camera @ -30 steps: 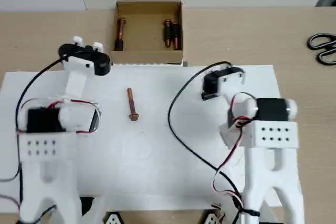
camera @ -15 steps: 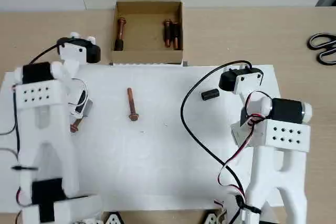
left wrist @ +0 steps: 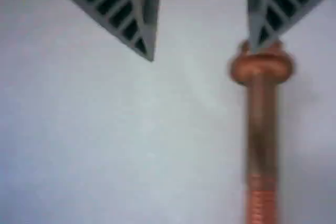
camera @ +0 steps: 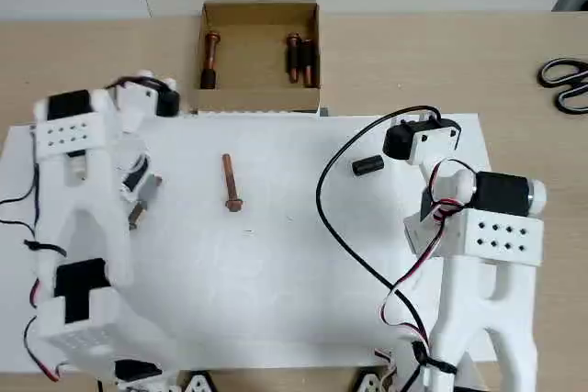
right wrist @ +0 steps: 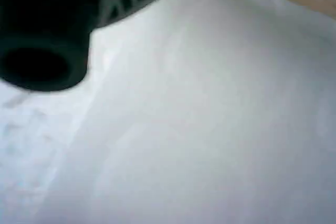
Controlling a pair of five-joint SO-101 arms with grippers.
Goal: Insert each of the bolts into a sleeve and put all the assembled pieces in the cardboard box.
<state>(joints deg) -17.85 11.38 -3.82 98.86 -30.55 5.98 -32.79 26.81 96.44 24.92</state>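
Bolts lying loose number two. One copper bolt [camera: 231,183] lies alone on the white sheet [camera: 276,282], its head toward the arms' bases. A second bolt [left wrist: 261,129] lies flat under your left gripper [left wrist: 203,51], at the sheet's left side. It has a flanged round head, and the thread shows on the shank's far end. A black sleeve [camera: 367,165] lies on its side on the sheet's right part. The cardboard box [camera: 260,98] sits on the table [camera: 441,52] just past the sheet's far edge, with three assembled pieces [camera: 210,60] in it.

Your left gripper points down at the sheet, spread wide and holding nothing; one fingertip meets the second bolt's head. Your right gripper [camera: 413,140] holds another black sleeve, its fingers closed on it.

Since half a second ago your left arm has shifted toward the far edge, while its gripper stays over the same bolt. The right arm, the sleeves and the middle bolt have not moved. Scissors [camera: 565,80] lie far right.
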